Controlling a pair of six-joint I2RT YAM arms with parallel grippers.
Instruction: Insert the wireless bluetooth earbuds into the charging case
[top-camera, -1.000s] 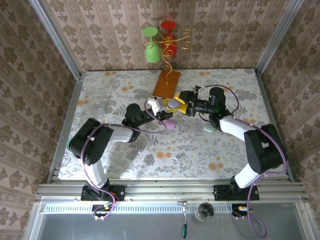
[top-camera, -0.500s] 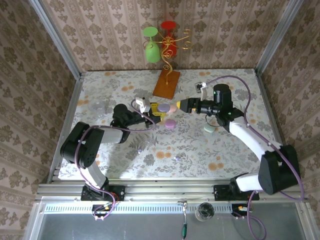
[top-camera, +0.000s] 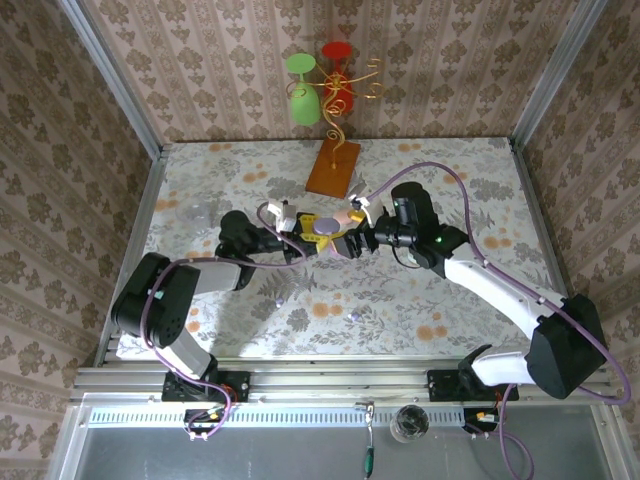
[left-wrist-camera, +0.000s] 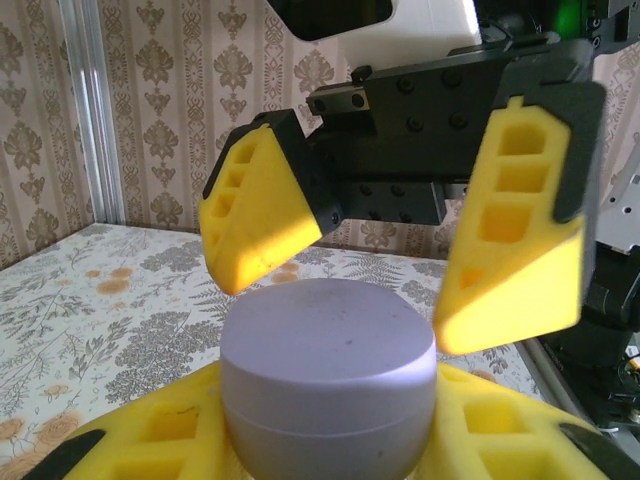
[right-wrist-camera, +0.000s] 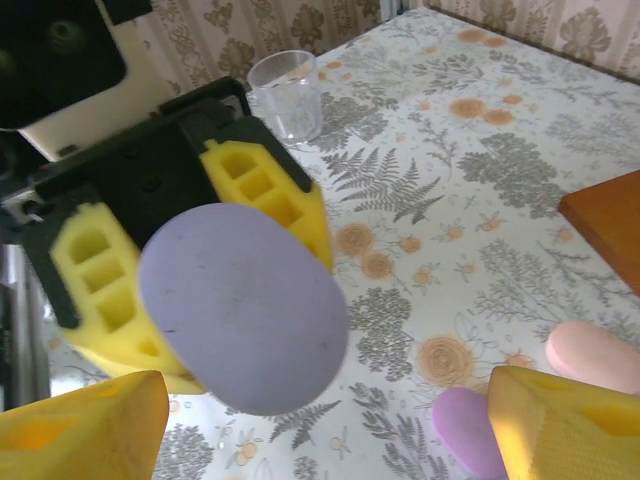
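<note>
The lavender oval charging case (left-wrist-camera: 330, 370) is closed and held off the table, with my left gripper (left-wrist-camera: 330, 435) shut on its lower half. From above, the case (top-camera: 326, 226) sits just right of the left gripper (top-camera: 314, 226). My right gripper (left-wrist-camera: 370, 250) faces it from the far side, open, its yellow fingers (left-wrist-camera: 262, 215) spread above the lid without touching. In the right wrist view the case (right-wrist-camera: 245, 310) hangs between and beyond the open right gripper (right-wrist-camera: 325, 400). The right gripper (top-camera: 347, 242) holds nothing. The earbuds are out of view.
A pink case (right-wrist-camera: 595, 355) and a purple case (right-wrist-camera: 465, 430) lie on the floral table under the right gripper. A clear cup (right-wrist-camera: 288, 95) stands behind the left arm, also seen from above (top-camera: 200, 212). The wooden base (top-camera: 332, 167) of a wire glass stand sits further back.
The grippers drew apart, the left one pulling the lavender case leftward. The right gripper opened wider, then swung back in, nearer, to face the case.
</note>
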